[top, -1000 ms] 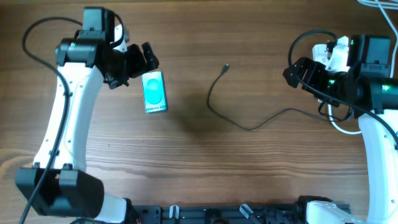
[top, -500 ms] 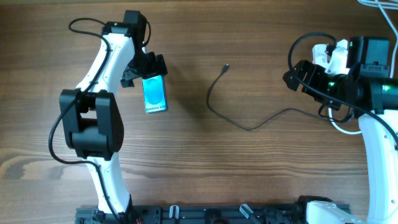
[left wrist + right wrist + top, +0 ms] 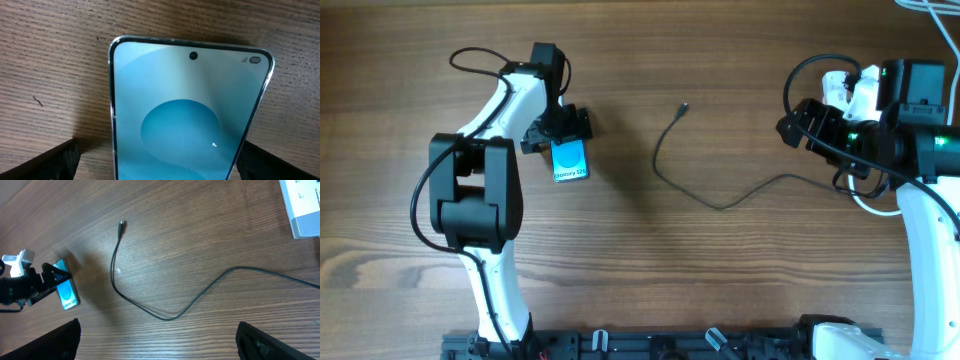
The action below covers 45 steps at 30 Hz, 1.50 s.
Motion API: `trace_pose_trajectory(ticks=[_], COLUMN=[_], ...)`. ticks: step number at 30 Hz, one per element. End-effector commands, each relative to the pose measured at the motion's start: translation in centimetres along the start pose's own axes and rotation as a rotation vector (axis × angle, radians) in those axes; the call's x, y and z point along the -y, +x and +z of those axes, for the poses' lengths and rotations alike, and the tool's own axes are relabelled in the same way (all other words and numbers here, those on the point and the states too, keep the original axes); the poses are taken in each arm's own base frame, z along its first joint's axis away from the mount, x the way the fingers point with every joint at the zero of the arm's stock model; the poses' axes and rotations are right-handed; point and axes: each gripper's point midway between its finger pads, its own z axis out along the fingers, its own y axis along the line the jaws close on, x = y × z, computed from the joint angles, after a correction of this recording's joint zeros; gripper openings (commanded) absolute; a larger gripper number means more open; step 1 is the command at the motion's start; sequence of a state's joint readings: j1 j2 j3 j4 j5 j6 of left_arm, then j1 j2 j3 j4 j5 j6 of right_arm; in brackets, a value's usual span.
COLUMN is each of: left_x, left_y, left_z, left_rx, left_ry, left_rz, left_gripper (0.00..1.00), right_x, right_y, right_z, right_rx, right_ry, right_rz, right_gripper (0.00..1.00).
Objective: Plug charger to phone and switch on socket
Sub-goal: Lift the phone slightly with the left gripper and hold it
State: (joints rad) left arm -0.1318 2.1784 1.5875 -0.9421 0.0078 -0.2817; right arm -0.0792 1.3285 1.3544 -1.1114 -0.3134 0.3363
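The phone (image 3: 571, 161) lies flat on the wooden table, cyan screen up, with its white text band at the near end. My left gripper (image 3: 560, 128) is open and low over the phone's far end. In the left wrist view the phone (image 3: 190, 100) fills the frame between the two fingers of that gripper (image 3: 157, 161), with a gap at the left finger. The charger, a thin black cable (image 3: 720, 206), ends in a small tip (image 3: 682, 107) and also shows in the right wrist view (image 3: 170, 317). My right gripper (image 3: 157, 340) is open, empty and high above the cable. The socket's grey end (image 3: 302, 210) shows at top right.
A white lead (image 3: 932, 18) runs off the top right corner. Another white cable (image 3: 868, 207) loops beside the right arm (image 3: 920, 230). The left arm (image 3: 480, 200) stretches from the near edge up to the phone.
The left arm has swung round and its gripper has moved right and down onto the phone's far end. The right arm, cable and phone have not moved.
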Motion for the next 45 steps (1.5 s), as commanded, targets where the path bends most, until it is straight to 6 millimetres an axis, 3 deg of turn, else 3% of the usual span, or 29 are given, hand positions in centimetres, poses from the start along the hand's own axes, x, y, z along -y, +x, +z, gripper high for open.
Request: trace_pose_trajectory(ticks=[1,7,17,22,29,35,45], left_x=[0.1,1.2,0.9,0.9,0.9,0.8,1.6], left_y=[1.4,1.9,2.6,2.5,2.3,2.2,0.4], left_z=[1.5,1.5,1.4,1.5,1.5,1.3,-2.8], left_rx=[-0.046,-0.050,-0.076,-0.069,-0.061,-0.057,-0.030], left_ry=[0.002,0.000,-0.022,-0.020,-0.022,-0.024,-0.012], left_rz=[0.026,0.112,0.052,0.053,0.053,0.052,0.052], left_gripper=[0.99,0.92,0.93,0.77,0.64,0.66,0.65], right_x=[0.0,0.1,0.1,0.2,0.2,0.5,0.6], right_y=[-0.4,-0.4,-0.4,-0.5,-0.5,-0.6,-0.6], right_z=[-0.5,-0.5,-0.5,-0.5,-0.5,-0.5,-0.5], right_rx=[0.023,0.025,0.026,0.028,0.028,0.034,0.038], right_ry=[0.015,0.020,0.021,0.028,0.028,0.045,0.048], right_rz=[-0.012,-0.012,-0.013,-0.012,-0.013,-0.012,-0.013], right_gripper=[1.00,1.00,0.99,1.00,1.00,1.00,1.00])
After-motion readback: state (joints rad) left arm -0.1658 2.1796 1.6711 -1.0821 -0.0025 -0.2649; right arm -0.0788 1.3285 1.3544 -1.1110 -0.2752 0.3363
